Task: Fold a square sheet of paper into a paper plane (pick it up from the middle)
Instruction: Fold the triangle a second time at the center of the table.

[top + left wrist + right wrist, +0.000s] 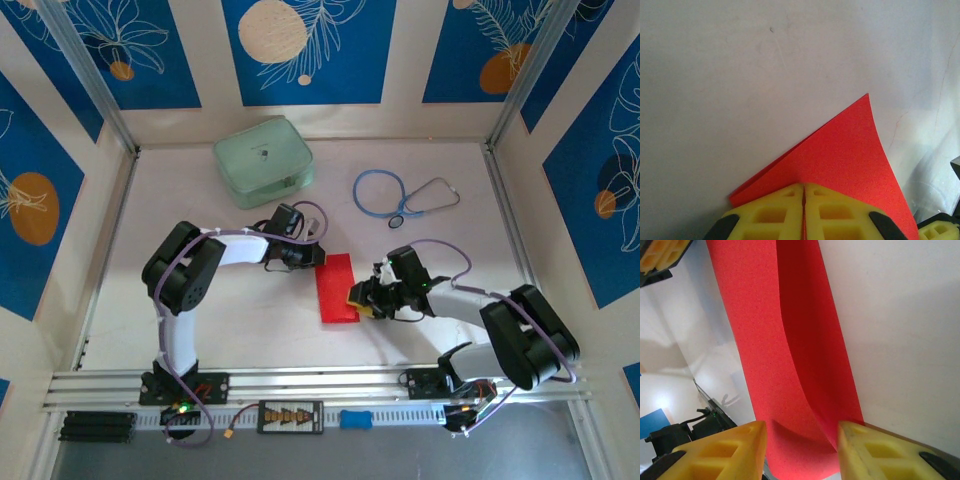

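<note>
**Holding the square sheet of paper [336, 287] at one place**

Top view: the bright red sheet lies doubled over as a narrow strip on the white table [250, 315], midway between the two arms, with its long axis running roughly away from the bases. The left gripper [318, 258] meets the strip at its far left corner. The right gripper [358, 297] sits at the strip's right edge, nearer the bases. Well apart from both, at the back of the table, rest a pale green case [263, 160] and a blue stethoscope [397, 221].

Left wrist view: the left gripper [803, 186] has its yellow pads pressed together, and a thin red line runs between them — the pads are clamped on the sheet [840, 150]. Beyond them the paper rises to a point, with a second layer showing along its lower left edge.

Right wrist view: the fingers of the right gripper [801, 427] stand apart, one on each side of the sheet [765, 315]. The right-hand finger [890, 450] touches the paper's edge; whether the left-hand one touches it cannot be told. The upper layer bows upward off the lower layer — the fold is not pressed flat here.
</note>
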{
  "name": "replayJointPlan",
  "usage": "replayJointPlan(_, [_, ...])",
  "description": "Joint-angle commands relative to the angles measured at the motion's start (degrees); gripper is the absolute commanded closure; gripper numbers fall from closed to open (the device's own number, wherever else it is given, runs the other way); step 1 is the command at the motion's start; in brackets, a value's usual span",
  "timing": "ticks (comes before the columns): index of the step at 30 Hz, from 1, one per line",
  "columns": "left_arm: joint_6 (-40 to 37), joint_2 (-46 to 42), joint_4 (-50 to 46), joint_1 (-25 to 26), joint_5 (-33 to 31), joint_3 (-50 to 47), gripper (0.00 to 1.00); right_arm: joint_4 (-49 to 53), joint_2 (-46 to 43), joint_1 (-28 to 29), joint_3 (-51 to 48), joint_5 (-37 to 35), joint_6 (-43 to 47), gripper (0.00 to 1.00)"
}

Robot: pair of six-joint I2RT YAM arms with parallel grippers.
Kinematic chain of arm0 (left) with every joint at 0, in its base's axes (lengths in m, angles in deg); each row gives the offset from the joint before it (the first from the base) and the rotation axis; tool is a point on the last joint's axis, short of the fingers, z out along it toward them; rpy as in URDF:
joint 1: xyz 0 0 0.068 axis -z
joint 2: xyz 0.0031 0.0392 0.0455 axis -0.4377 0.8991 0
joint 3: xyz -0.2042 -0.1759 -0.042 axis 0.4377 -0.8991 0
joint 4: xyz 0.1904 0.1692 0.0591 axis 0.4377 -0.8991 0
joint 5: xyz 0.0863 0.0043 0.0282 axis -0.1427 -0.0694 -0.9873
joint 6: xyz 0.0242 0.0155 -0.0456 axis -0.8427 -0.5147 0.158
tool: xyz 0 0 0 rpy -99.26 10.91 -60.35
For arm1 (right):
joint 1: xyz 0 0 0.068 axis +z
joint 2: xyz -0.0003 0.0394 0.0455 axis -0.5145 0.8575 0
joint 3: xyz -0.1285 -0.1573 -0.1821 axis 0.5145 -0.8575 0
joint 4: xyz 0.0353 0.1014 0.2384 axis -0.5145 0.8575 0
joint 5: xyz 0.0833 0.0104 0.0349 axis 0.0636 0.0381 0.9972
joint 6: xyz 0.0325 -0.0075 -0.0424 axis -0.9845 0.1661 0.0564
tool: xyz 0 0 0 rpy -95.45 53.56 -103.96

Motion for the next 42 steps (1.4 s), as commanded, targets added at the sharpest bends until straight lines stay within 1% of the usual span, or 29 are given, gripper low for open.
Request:
replayJointPlan(1, [-1.04, 2.13, -2.41, -0.02, -0.11, 0.48, 0.89, -2.35, 1.56, -0.83, -0.26, 3.12, 1.13, 0.58])
replayJointPlan(15, [-1.37, 2.37, -3.25, -0.02, 0.12, 1.5, 0.89, -5.82, 6.08, -3.84, 3.16, 8.5, 7.37, 0.53])
replayJointPlan(21, [-1.23, 2.3, -3.06, 0.09, 0.2, 1.63, 0.89, -6.2, 7.41, -4.89, 3.47, 9.64, 8.55, 0.53])
replayJointPlan(24, [-1.18, 2.32, -3.05, -0.01, 0.34, 1.78, 0.89, -7.06, 7.85, -5.32, 2.69, 10.27, 8.37, 0.56])
replayJointPlan(27, [-1.0, 1.75, -2.97, 0.1, 0.91, 1.94, 0.88, -6.98, 8.22, -5.6, 2.2, 9.96, 8.44, 0.63])
replayJointPlan(33, [-0.65, -0.65, -2.91, 0.08, 1.88, 2.74, 0.83, -6.69, 10.17, -5.64, 2.57, 9.87, 8.63, 0.79])
replayJointPlan(36, [-0.49, -2.35, -3.3, 0.11, 2.08, 2.73, 0.79, -7.23, 11.11, -5.69, 2.68, 9.63, 8.23, 0.83])
replayJointPlan(42, [-0.96, -8.94, -3.59, 0.09, -0.39, -0.14, 0.67, -8.45, 12.13, -4.83, 3.45, 8.04, 6.49, 0.88])
